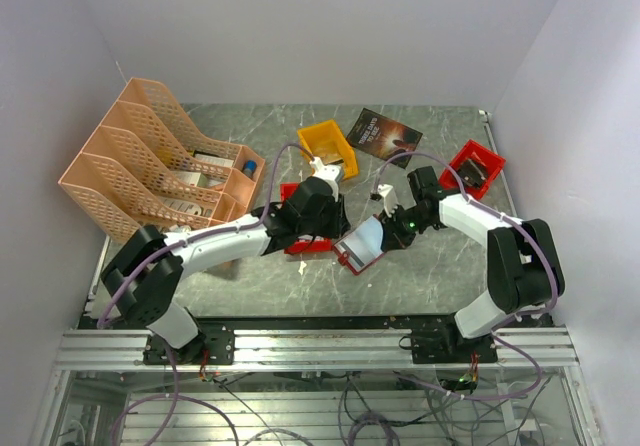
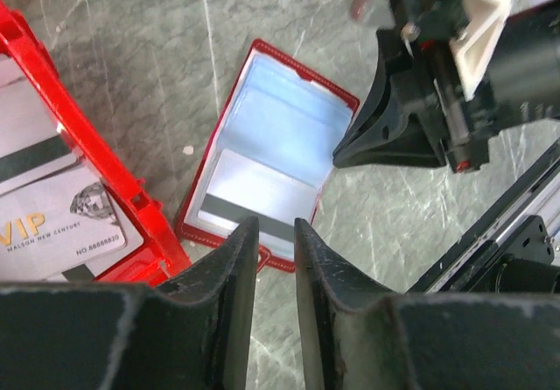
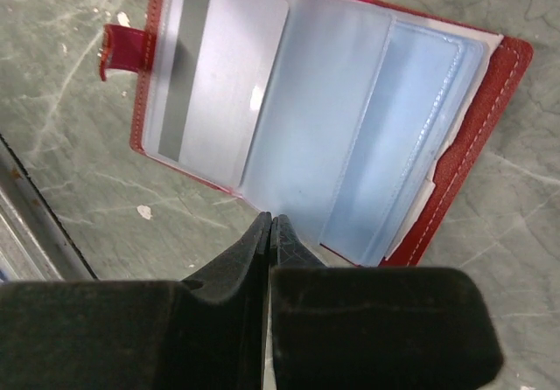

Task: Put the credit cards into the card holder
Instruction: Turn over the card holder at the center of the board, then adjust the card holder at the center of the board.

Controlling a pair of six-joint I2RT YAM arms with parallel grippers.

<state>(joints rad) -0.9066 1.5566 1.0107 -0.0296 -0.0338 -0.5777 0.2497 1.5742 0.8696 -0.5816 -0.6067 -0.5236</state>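
Several pale rectangular plastic credit cards [image 2: 52, 224] lie in the bright red plastic bin [image 2: 114, 180] at left, so most of the job looks undone. Beside it the left claw [image 2: 276, 233] hovers slightly spread and empty over the open dark-red leather-like card holder [image 2: 289, 119] on the grey marbled worktop [image 2: 131, 40], where one striped card [image 2: 254, 202] sits at a bluish pocket. At right, the right claw [image 3: 269, 226], pressed together, touches the holder's edge.
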